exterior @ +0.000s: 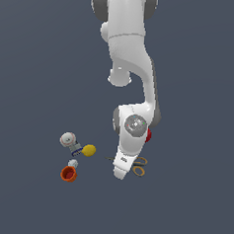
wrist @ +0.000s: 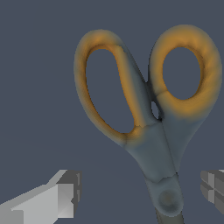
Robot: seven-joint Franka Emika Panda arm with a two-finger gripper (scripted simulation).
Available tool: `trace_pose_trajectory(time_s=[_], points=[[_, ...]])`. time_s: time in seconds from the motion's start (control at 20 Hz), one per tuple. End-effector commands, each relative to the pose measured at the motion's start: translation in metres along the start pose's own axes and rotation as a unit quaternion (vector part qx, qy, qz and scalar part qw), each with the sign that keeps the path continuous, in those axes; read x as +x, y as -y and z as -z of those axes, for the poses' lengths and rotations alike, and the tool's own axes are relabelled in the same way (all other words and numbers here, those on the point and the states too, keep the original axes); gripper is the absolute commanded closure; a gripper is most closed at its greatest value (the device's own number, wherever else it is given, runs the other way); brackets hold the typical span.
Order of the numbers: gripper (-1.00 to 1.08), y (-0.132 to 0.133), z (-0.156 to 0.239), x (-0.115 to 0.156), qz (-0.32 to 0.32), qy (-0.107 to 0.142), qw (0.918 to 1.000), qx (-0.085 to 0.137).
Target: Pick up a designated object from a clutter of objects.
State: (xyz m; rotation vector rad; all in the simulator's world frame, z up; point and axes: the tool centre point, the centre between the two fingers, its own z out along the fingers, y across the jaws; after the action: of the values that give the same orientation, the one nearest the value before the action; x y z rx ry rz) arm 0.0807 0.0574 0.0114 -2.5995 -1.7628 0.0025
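Observation:
The scissors fill the wrist view, lying flat on the dark floor with two orange-yellow loop handles and a grey neck running to the pivot screw. My gripper is open and low over them. One grey finger stands on each side of the pivot, apart from the metal. In the exterior view the hand covers most of the scissors. Only the handles and a thin blade tip stick out from behind it.
A red ball peeks out behind the wrist. To the exterior view's left lie a yellow lemon, a white baseball, an orange cup and small white-blue pieces.

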Motion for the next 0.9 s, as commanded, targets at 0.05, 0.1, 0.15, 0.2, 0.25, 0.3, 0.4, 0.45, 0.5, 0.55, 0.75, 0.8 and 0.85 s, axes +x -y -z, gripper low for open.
trace_pose_trajectory(time_s=[0.05, 0.1, 0.15, 0.2, 0.25, 0.3, 0.4, 0.45, 0.5, 0.55, 0.75, 0.8, 0.85], points=[[-0.92, -0.0012, -0.0035, 0.0005, 0.000, 0.000, 1.0000, -0.001], [1.08, -0.0012, -0.0035, 0.0005, 0.000, 0.000, 1.0000, -0.001], [1.08, -0.0012, -0.0035, 0.0005, 0.000, 0.000, 1.0000, -0.001], [1.08, -0.0012, -0.0035, 0.0005, 0.000, 0.000, 1.0000, -0.001], [1.08, -0.0012, -0.0035, 0.0005, 0.000, 0.000, 1.0000, -0.001], [1.08, -0.0012, -0.0035, 0.0005, 0.000, 0.000, 1.0000, -0.001], [1.08, -0.0012, -0.0035, 0.0005, 0.000, 0.000, 1.0000, -0.001], [1.08, -0.0012, -0.0035, 0.0005, 0.000, 0.000, 1.0000, -0.001], [1.08, -0.0012, -0.0035, 0.0005, 0.000, 0.000, 1.0000, -0.001], [1.08, -0.0012, -0.0035, 0.0005, 0.000, 0.000, 1.0000, -0.001], [1.08, 0.0006, -0.0004, 0.0018, 0.002, -0.001, 1.0000, -0.001], [1.08, 0.0010, 0.0007, 0.0006, 0.002, -0.001, 1.0000, -0.001], [1.08, 0.0014, 0.0022, -0.0009, 0.002, -0.001, 1.0000, -0.001]])
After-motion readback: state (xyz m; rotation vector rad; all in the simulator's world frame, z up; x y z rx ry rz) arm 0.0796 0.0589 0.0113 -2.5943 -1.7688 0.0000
